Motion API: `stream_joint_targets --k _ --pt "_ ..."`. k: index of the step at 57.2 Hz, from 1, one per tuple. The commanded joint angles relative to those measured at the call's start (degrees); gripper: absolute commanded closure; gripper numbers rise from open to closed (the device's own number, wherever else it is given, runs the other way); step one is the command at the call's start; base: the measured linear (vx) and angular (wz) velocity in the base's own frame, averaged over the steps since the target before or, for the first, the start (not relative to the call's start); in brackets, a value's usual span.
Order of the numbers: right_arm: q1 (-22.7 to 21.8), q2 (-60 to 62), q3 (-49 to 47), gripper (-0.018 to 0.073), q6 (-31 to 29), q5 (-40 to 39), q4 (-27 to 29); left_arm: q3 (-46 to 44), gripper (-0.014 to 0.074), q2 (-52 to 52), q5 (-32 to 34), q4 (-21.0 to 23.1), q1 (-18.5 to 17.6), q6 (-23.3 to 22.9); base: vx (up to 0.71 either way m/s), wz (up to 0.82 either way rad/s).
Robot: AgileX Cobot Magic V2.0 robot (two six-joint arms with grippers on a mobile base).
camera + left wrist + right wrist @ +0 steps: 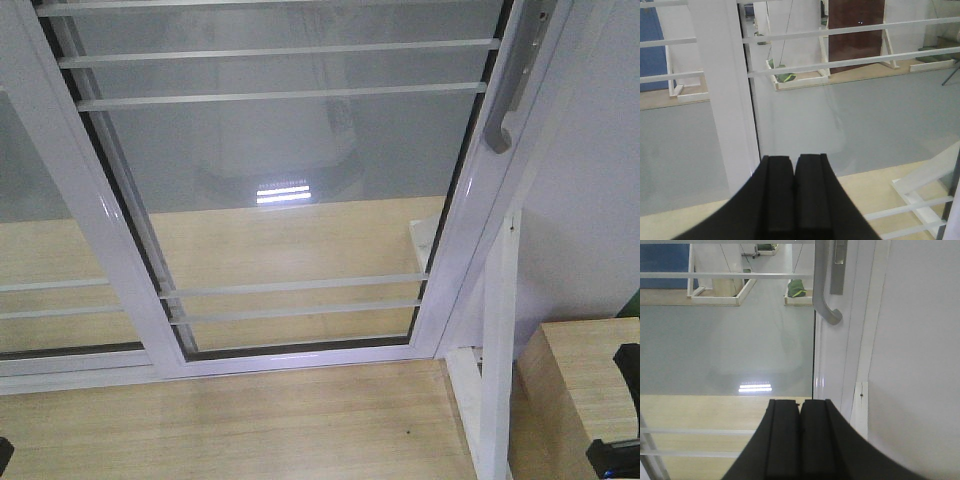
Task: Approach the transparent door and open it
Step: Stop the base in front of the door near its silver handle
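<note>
The transparent door (290,170) is a clear-glass panel in a glossy white frame with thin white horizontal bars, filling the front view. Its grey curved pull handle (512,90) sits on its right edge, and also shows in the right wrist view (823,285). My right gripper (800,402) is shut and empty, pointing at the door's right frame stile just below the handle, apart from it. My left gripper (794,157) is shut and empty, facing the glass beside a white frame post (727,95).
A second white-framed glass panel (40,200) without a handle overlaps at the left. A white wall (590,210) and a thin white post (498,350) stand at the right, with a wooden box (580,390) at bottom right. Light wood floor (250,420) lies in front.
</note>
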State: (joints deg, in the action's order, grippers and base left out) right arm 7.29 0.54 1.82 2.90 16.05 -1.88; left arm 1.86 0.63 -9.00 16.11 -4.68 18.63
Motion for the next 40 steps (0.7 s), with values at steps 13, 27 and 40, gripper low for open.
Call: stream_joint_targets --k 13,27,40 --pt "0.04 -1.08 0.08 0.0564 -0.38 -4.75 -0.39 0.78 0.0599 0.15 4.94 0.3 0.11 -0.06 0.0 0.01" --pt "0.04 -1.08 0.08 0.0564 -0.38 -4.75 -0.39 0.78 0.0599 0.15 4.94 0.3 0.11 -0.06 0.0 0.01" --pt "0.04 -1.08 0.08 0.0564 -0.38 -4.75 -0.39 0.78 0.0599 0.15 4.94 0.3 0.11 -0.06 0.0 0.0"
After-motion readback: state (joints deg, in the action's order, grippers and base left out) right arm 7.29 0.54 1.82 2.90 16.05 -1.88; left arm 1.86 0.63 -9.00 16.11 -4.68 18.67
